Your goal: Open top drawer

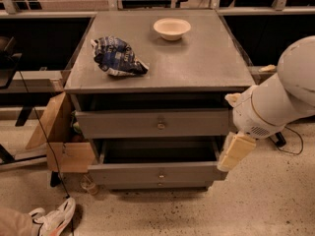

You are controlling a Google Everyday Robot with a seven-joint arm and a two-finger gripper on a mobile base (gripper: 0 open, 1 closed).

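Observation:
The top drawer (147, 124) is the wide grey front just under the cabinet top, with a small round knob (161, 124) at its centre. It stands a little way out, with a dark gap above its front. My gripper (236, 151) hangs on the white arm (280, 100) at the cabinet's right front corner, right of and slightly below the top drawer's front. It is well to the right of the knob and touches neither. A lower grey drawer (157, 173) is pulled out further, and its dark inside shows.
A blue crumpled bag (117, 57) and a white bowl (172, 28) lie on the cabinet top (206, 63). An open cardboard box (61, 139) stands at the cabinet's left. A shoe (54, 218) lies on the floor at the lower left. A cable (293, 144) runs behind the arm.

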